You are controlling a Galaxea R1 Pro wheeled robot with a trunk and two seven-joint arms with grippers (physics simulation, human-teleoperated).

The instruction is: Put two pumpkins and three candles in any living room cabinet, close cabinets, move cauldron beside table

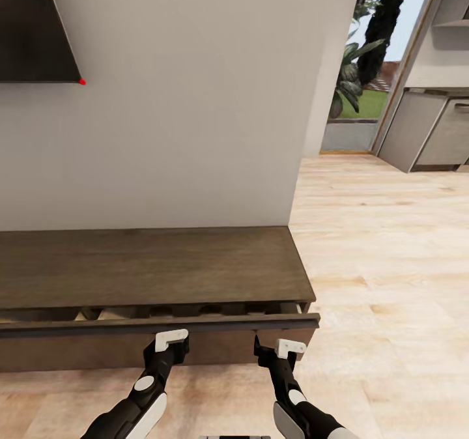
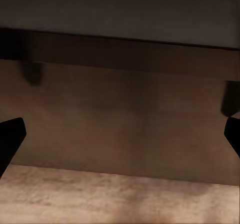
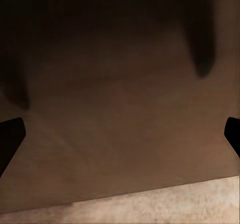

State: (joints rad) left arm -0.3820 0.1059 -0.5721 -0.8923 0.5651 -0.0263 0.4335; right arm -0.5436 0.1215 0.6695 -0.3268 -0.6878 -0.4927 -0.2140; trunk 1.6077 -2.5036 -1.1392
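Note:
The long dark-brown cabinet (image 1: 150, 266) stands against the wall, and its wide top drawer (image 1: 156, 325) is pulled out a few centimetres. Dim shapes show in the narrow slot behind the drawer front, too dark to name. My left gripper (image 1: 170, 349) and right gripper (image 1: 273, 353) hover low, close to the drawer front. Both are open and hold nothing. In the left wrist view the left gripper (image 2: 120, 139) faces the brown cabinet front (image 2: 125, 124), its fingertips (image 2: 10, 139) wide apart. The right gripper (image 3: 120, 139) faces the same wood (image 3: 120, 109). Pumpkins, candles and cauldron are out of view.
A dark TV screen (image 1: 32, 28) hangs on the wall above the cabinet's left part. Light wood floor (image 1: 384, 263) stretches to the right of the cabinet toward grey kitchen units (image 1: 430, 129) and a glass door with plants (image 1: 358, 81).

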